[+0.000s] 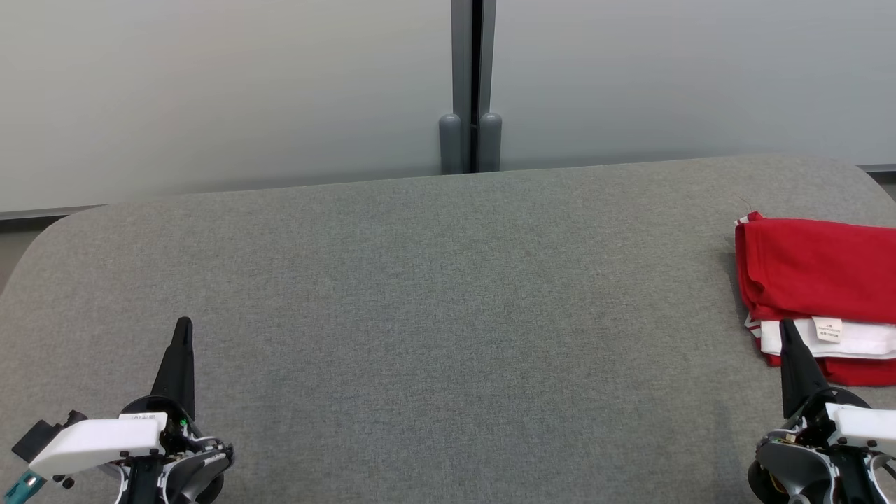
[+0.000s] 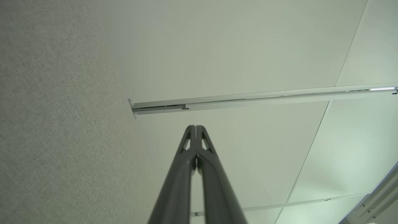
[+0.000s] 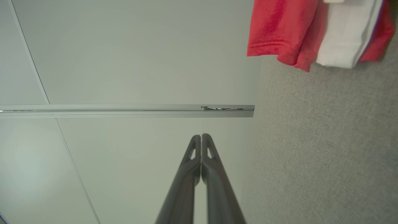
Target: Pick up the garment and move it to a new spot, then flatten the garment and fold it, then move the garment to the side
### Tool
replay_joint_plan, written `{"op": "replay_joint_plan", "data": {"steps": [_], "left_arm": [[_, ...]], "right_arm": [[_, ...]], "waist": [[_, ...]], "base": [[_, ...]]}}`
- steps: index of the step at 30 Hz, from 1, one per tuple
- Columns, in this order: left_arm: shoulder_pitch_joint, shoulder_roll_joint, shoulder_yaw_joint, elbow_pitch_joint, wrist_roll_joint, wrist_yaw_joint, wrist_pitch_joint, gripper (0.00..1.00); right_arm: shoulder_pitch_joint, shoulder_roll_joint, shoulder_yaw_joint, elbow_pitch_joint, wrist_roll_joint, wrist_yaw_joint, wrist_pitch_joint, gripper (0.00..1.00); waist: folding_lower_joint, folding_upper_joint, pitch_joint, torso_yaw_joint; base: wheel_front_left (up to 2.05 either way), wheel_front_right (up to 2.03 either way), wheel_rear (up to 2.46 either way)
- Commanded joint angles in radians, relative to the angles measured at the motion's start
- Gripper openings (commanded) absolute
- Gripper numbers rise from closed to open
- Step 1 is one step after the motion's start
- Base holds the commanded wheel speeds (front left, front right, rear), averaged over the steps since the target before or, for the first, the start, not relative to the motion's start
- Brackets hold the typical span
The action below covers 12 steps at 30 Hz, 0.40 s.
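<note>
From the head, the folded red-and-white garment (image 1: 812, 269) lies at the right edge of the grey surface (image 1: 420, 315). The left gripper (image 1: 184, 325) sits near left and the right gripper (image 1: 785, 325) near right, just before the garment. Left wrist: fingers clenched together, empty. Right wrist: likewise clenched, empty, with the garment lying apart.

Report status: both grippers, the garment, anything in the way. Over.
Left gripper shut, empty. Right gripper shut, empty, beside folded red-and-white cloth garment at far right of grey fabric surface. Nothing seen blocking.
</note>
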Motion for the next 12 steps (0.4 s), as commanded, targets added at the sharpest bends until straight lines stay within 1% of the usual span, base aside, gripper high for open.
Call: {"op": "replay_joint_plan", "data": {"steps": [1,12], "left_arm": [[-0.013,0.002,0.005,0.001,0.003,-0.004,0.002,0.00],[-0.013,0.002,0.005,0.001,0.002,-0.004,0.003,0.00]], "right_arm": [[-0.009,0.000,-0.001,-0.003,-0.004,0.000,0.004,0.00],[-0.009,0.000,-0.002,-0.003,-0.004,0.000,0.004,0.00]], "waist": [[0.0000,-0.0001,0.000,0.000],[0.0000,-0.0001,0.000,0.000]], "base": [[0.00,0.00,0.00],[0.00,0.00,0.00]]}}
